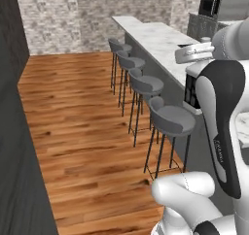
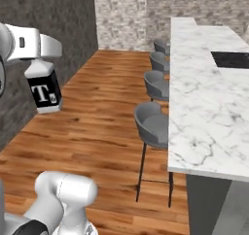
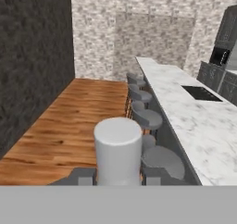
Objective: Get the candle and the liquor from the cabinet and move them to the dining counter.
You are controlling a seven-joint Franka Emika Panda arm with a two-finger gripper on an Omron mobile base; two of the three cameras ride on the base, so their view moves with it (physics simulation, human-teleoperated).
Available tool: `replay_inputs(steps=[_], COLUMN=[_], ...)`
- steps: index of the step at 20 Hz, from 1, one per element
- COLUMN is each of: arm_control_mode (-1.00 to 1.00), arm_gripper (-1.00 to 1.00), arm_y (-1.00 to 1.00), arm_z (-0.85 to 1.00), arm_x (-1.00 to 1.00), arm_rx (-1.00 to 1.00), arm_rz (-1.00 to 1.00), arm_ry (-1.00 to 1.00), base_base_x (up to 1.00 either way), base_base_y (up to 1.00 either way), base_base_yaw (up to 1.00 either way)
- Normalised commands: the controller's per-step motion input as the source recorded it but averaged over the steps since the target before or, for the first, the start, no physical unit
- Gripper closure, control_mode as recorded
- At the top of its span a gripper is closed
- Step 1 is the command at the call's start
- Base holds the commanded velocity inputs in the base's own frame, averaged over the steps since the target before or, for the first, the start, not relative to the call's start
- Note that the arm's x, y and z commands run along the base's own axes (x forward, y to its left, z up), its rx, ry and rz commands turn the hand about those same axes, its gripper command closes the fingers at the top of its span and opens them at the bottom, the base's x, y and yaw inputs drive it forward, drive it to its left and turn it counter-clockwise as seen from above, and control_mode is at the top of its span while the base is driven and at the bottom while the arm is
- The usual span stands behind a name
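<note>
My gripper (image 2: 39, 64) is shut on the neck of the liquor (image 2: 44, 91), a square pale bottle with a black label. The bottle hangs upright in the air over the wooden floor. In the hand view its pale stopper top (image 3: 118, 146) stands between my fingertips (image 3: 85, 177). From the left base view the liquor (image 1: 191, 91) shows partly behind my arm, beside the edge of the dining counter (image 1: 153, 40). That long white marble counter (image 2: 204, 98) runs along the right. The candle is out of view.
Several round grey bar stools (image 1: 170, 117) line the floor side of the counter. A dark wall (image 2: 29, 49) bounds the left, a brick wall the far end. A black inset (image 2: 231, 59) lies in the counter top. Grey cabinetry with a black microwave (image 3: 218, 56) stands far right.
</note>
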Motion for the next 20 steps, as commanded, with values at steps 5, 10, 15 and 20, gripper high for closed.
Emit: replay_inputs(steps=[5, 10, 15, 20], arm_control_mode=[1.0, 1.0, 1.0, 1.0], arm_gripper=[1.0, 1.0, 1.0, 1.0], arm_y=[0.0, 0.0, 0.0, 0.0], arm_z=[0.0, 0.0, 0.0, 0.0], arm_x=[0.0, 0.0, 0.0, 0.0], arm_rx=[0.0, 0.0, 0.0, 0.0], arm_rz=[0.0, 0.0, 0.0, 0.0], arm_ry=[0.0, 0.0, 0.0, 0.0], base_base_x=[0.36, 0.53, 0.63, 0.64], base_base_y=[0.04, 0.08, 0.11, 0.13], base_base_yaw=[-0.29, -0.32, -0.34, -0.34])
